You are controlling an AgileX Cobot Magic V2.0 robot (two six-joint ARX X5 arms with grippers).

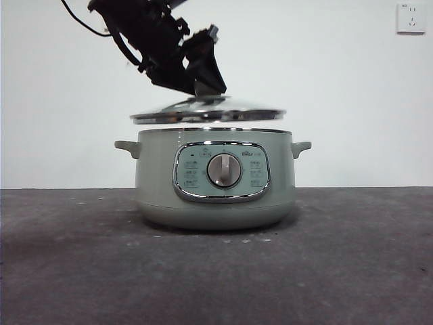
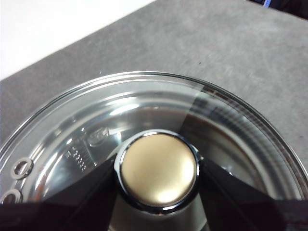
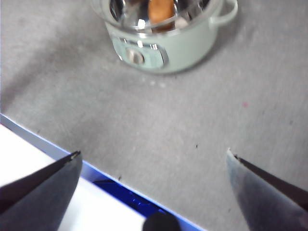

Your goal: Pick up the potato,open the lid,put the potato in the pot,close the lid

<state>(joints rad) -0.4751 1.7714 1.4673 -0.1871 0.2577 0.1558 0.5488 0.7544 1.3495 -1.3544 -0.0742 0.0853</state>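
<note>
Grey tabletop (image 1: 67, 271) carries the pot (image 1: 216, 186), the potato (image 3: 161, 12) inside. Left gripper (image 2: 159, 175) clasps the knob of the lid (image 1: 208, 112), hovering just above the pot. Right gripper (image 3: 154, 166) gapes, well apart.

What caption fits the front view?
Left gripper holds the lid tilted just above the pot.

Lid (image 1: 208, 112) hovers over pot (image 1: 215, 183), apparently blocking it.

Wall socket (image 1: 411, 18), grey table (image 1: 352, 271)
</note>
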